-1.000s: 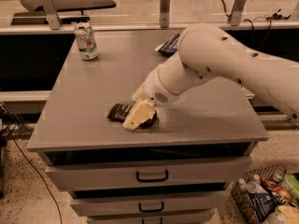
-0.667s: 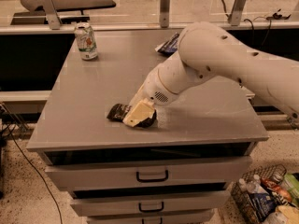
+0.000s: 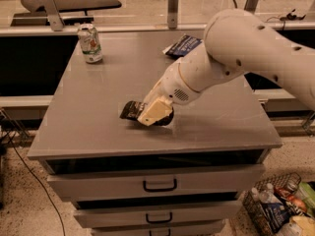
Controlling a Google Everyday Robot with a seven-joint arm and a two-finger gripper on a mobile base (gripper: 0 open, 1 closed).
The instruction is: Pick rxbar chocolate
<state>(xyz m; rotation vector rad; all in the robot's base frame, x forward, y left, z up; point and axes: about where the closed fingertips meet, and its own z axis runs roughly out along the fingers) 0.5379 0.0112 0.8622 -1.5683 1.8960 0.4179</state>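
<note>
- Claw [image 3: 155, 114]: low over the front-centre of the counter [image 3: 93, 127], set down onto the right end of the rxbar chocolate [image 3: 130, 110]. It is closed and seems to be pinching the bar.
- Rxbar chocolate: a dark flat wrapper whose left end shows beside the claw. It is lifted just off the counter surface, with a shadow beneath it.
- Arm [image 3: 231, 43]: reaches in from the right and slopes down to the claw.
- Progress, as a judgement: you have completed the approach and the claw is on the correct item. A secure grip is not confirmed and the lift has only just begun.
- Remaining: confirm the hold on the bar, then raise it higher above the counter.
- Blue chip bag [image 3: 183, 45]: at the back of the counter, partly behind the arm and well apart from the bar.
- Drink can [image 3: 90, 43]: upright at the back-left corner, well apart from the work.
- Drawers [image 3: 160, 185]: beneath the counter, taking no part in the task.
</note>
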